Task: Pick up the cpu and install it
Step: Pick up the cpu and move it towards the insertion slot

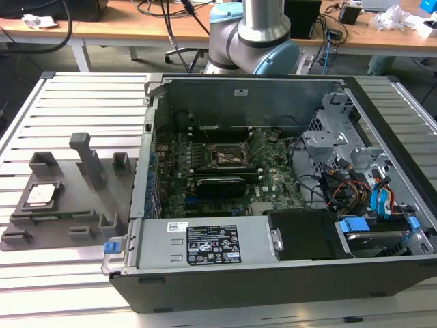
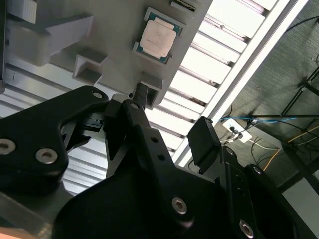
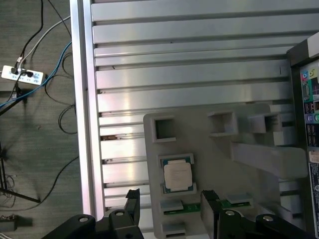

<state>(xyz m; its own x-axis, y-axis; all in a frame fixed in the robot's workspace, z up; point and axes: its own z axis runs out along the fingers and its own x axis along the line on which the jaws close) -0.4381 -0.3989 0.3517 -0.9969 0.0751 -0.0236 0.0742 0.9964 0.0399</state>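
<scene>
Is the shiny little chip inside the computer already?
No, the cpu lies in its slot on the grey holder plate beside the computer case, on the exterior view's left.

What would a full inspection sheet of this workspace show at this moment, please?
Surface: slatted metal table bearing a grey fixture tray and an open computer case.
Job's things: cpu lies flat in its tray pocket, untouched; the motherboard with its socket sits inside the case.
Clutter: white scraps on the wooden bench.
Grippers: gripper open and empty, facing the tray, clear of the cpu.
Cables: coloured bundle inside the case; power strip with leads on the floor.
Surroundings: the bench stands behind the arm's base.
</scene>
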